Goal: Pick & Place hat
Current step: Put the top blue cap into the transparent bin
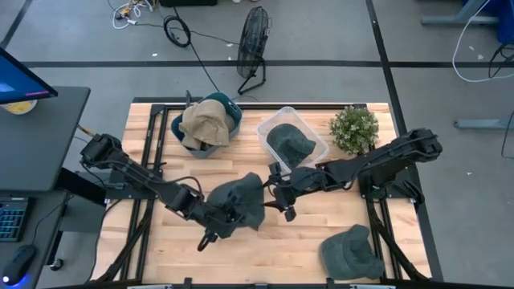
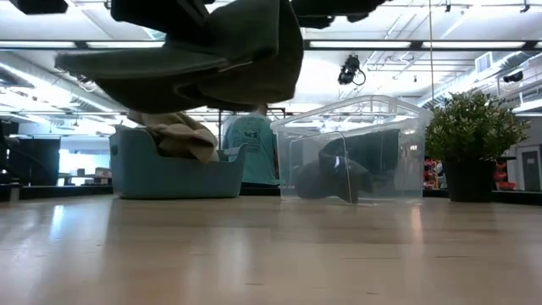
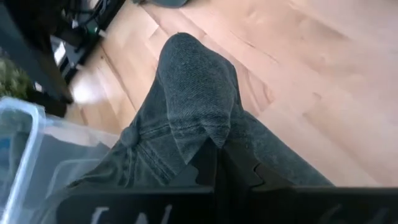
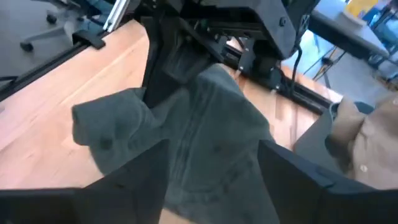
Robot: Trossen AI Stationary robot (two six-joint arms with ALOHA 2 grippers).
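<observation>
Denim-like soft hat held in the air by the left gripper

Grey-green fabric, washed and limp: the hat (image 1: 239, 202) hangs in folds and its brim droops, so I judge it light, soft and not fragile, but without a fixed shape. In the low view it is clearly above the wood table (image 1: 305, 237), in front of the blue bin (image 1: 320, 138).

The left gripper (image 3: 217, 158) has its 2 fingers pressed together on a fold of the cloth, near a seam. This looks like a sensible place, because the doubled fabric there is thicker and should slip less than a single layer.

The right gripper (image 4: 214, 165) is just beside the hat, on the side nearer the clear plastic bin, with its fingers spread apart and facing the cloth. If it takes hold, the crown edge is a good target.

1 similar hat (image 1: 291, 144) lies inside the clear plastic bin, and another dark hat (image 1: 352, 250) lies on the table, well apart from the bin.
</observation>
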